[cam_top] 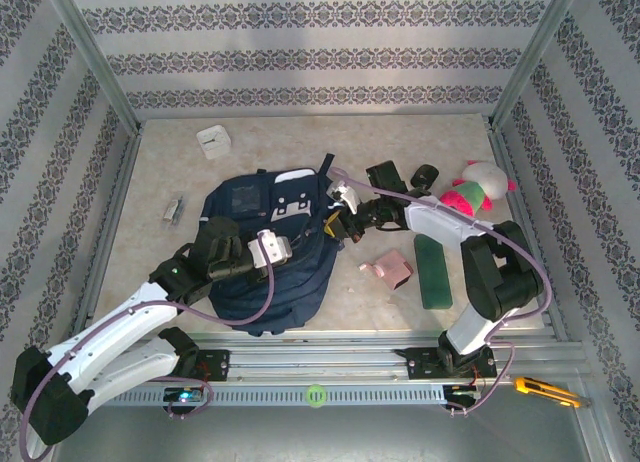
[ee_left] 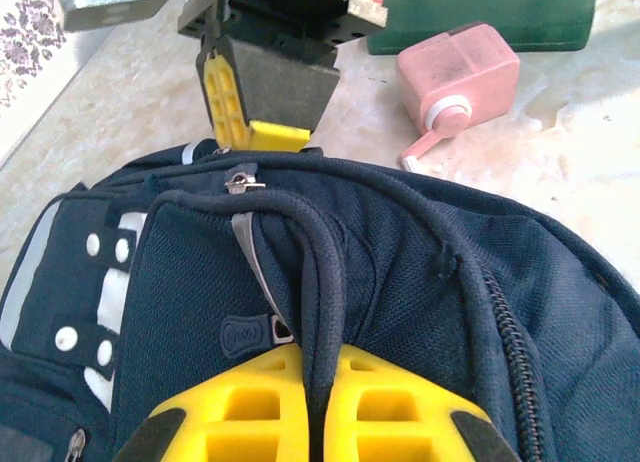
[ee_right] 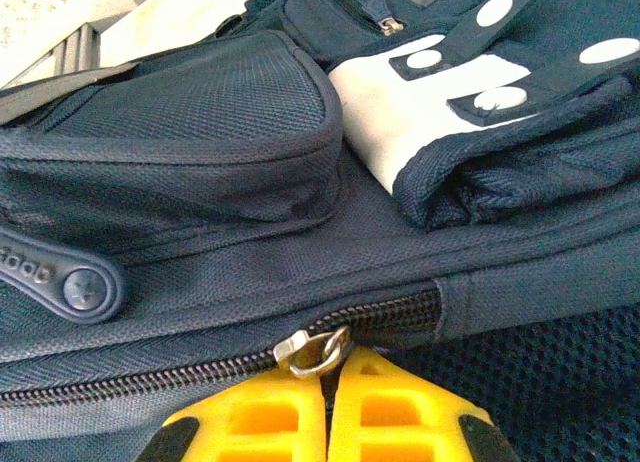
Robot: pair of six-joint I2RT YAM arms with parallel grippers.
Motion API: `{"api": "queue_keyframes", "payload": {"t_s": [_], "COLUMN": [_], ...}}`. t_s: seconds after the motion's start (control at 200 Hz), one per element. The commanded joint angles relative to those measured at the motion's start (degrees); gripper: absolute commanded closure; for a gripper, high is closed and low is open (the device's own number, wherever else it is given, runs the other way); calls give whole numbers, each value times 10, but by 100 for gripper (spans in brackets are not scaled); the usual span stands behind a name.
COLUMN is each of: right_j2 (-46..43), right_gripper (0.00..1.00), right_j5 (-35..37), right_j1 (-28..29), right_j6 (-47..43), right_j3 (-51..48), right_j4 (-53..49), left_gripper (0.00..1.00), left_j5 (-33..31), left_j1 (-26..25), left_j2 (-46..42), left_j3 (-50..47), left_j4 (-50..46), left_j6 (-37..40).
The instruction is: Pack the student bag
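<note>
Navy student bag (cam_top: pixel 265 272) lies flat on the table (cam_top: pixel 350 152), and the packing seems hardly begun: its zip (ee_right: pixel 150 377) looks shut. Left gripper (ee_left: pixel 318 367) is clamped on a dark piped fabric edge of the bag; right gripper (ee_right: pixel 330 377) is pinched on the metal zip pull (ee_right: pixel 313 350). Right of the bag wait a pink item (cam_top: pixel 392 272), a green case (cam_top: pixel 435 272) and a plush toy (cam_top: pixel 480 189). The inside of the bag is hidden, so I cannot tell if anything is in it
</note>
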Motion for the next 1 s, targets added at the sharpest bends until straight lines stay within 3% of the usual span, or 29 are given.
{"api": "queue_keyframes", "payload": {"t_s": [0.0, 0.225, 0.56, 0.884, 0.994], "right_j2": [-54, -94, -129, -150, -142], "right_gripper": [100, 100, 100, 100, 93], "right_j5": [-50, -48, -46, -33, -41], "right_j1": [13, 26, 81, 99, 100], "right_j6": [23, 37, 81, 167, 192], "right_j3": [-16, -41, -85, -133, -146], "right_j4": [28, 10, 20, 112, 151], "left_gripper": [100, 100, 100, 100, 100], "left_j5": [-93, -178, -203, -131, -115], "left_j1": [6, -12, -14, -18, -18], "left_j2": [18, 42, 70, 84, 79], "left_j3": [27, 31, 32, 24, 22], "left_j4": [59, 90, 104, 157, 157], "left_j6": [-40, -86, -108, -136, -134]}}
